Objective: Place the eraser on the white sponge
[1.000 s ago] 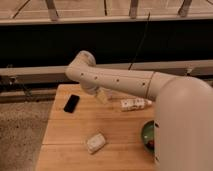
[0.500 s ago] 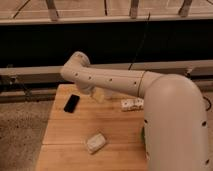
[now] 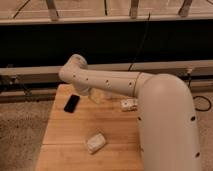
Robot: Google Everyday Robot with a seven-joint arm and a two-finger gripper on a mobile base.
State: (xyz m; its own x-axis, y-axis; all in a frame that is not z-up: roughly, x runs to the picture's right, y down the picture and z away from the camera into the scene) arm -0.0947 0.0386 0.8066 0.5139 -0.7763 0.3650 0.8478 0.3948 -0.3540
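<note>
The eraser (image 3: pixel 71 103) is a flat black slab lying on the wooden table (image 3: pixel 65 135) near its far left edge. The white sponge (image 3: pixel 95 142) lies nearer the front, in the middle of the table, well apart from the eraser. My gripper (image 3: pixel 94 95) hangs under the white arm (image 3: pixel 115 82), well above the table's far part, just right of the eraser and not touching it. Most of the gripper is hidden by the arm.
A white patterned bottle (image 3: pixel 129 105) lies on its side at the far right of the table. My thick arm segment (image 3: pixel 167 125) covers the table's right side. A dark wall with a rail (image 3: pixel 40 70) runs behind the table.
The arm has swung left and come closer, so it now covers more of the table. The gripper has moved left toward the eraser. Eraser and sponge have not moved.
</note>
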